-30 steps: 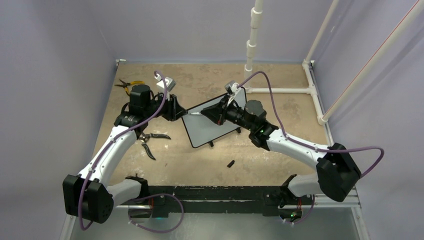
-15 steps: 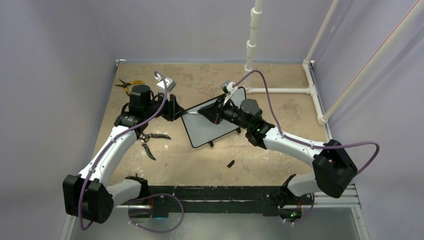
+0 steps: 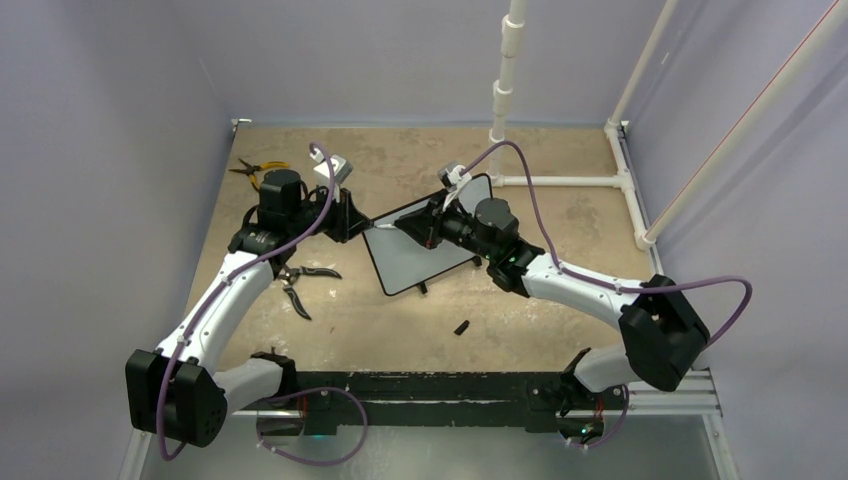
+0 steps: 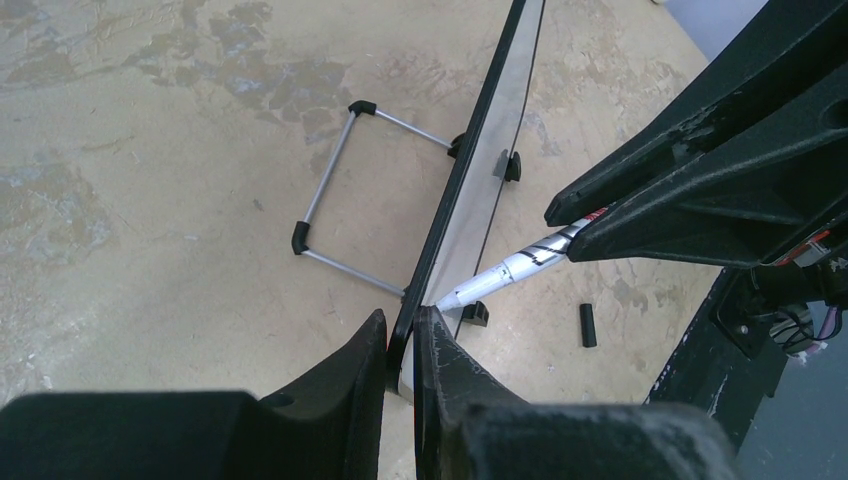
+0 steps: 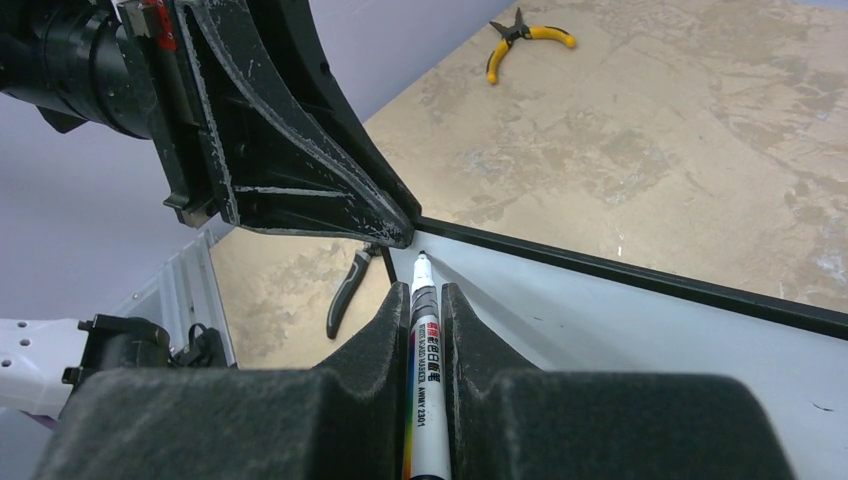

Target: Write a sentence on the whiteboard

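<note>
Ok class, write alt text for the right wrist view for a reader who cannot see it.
The right pincer holds a marker, tip near a corner of the whiteboard that the left pincer grips. Yellow pliers lie on the table beyond.

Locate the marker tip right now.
Right wrist view: the marker, gripped by the right claw, points its tip at the whiteboard corner that the left claw clamps.

The top view looks down from behind the arms over the whole table point(image 3: 400, 330); both close wrist views face each other, sharing the left corner of the whiteboard point(image 3: 405, 262) and the marker point(image 5: 425, 330).
</note>
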